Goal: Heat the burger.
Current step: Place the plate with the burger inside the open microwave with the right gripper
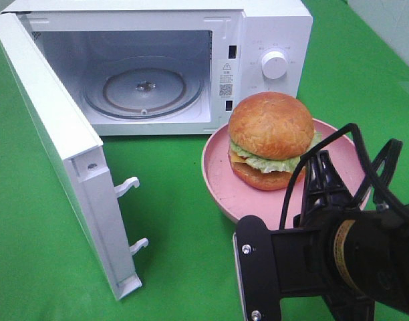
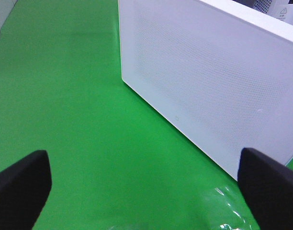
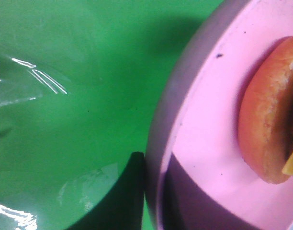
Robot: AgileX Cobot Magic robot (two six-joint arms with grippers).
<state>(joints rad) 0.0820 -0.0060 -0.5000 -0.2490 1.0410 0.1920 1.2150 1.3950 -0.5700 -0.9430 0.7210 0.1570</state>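
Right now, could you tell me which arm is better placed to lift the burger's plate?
Right. The right arm sits at the pink plate's near rim, the burger close in its wrist view. The open left claw faces the outside of the microwave door, which stands between it and the plate.

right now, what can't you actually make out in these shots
Right fingers: exterior high, behind the right arm; right wrist view shows only their tips, on both sides of the plate's rim, so a firm grip is unclear.
Plate's near rim: exterior high, covered by that arm.
Burger: right wrist, cut off by the frame edge.
Dial markings: exterior high, too small.
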